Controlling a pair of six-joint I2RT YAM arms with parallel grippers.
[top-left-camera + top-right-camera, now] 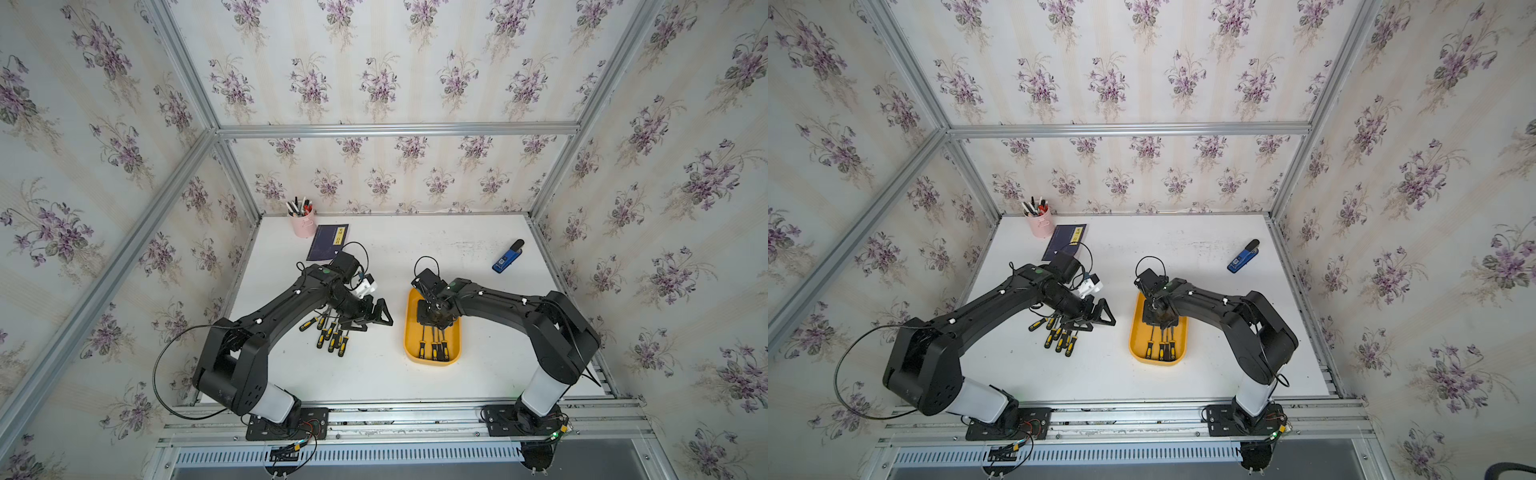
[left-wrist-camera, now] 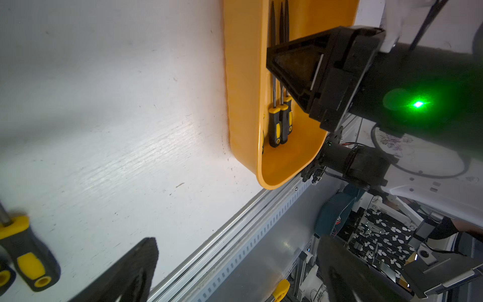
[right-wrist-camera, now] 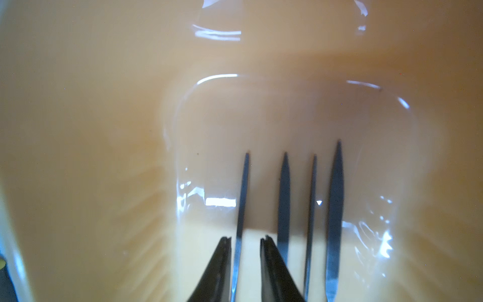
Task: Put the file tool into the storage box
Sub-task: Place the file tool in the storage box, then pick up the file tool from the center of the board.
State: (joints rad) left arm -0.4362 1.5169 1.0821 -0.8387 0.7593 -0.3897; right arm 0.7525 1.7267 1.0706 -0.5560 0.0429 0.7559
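The yellow storage box lies right of the table's centre. Several files with black-and-yellow handles lie lengthwise in it. My right gripper is down inside the box, open by a narrow gap. One file blade lies in that gap against one finger and apart from the other. Three more blades rest beside it. My left gripper hangs wide open and holds nothing, well above the bare table between a pile of loose files and the box.
At the back left stand a pink pen cup and a dark blue booklet. A blue stapler lies at the back right. The aluminium rail runs along the table's front edge.
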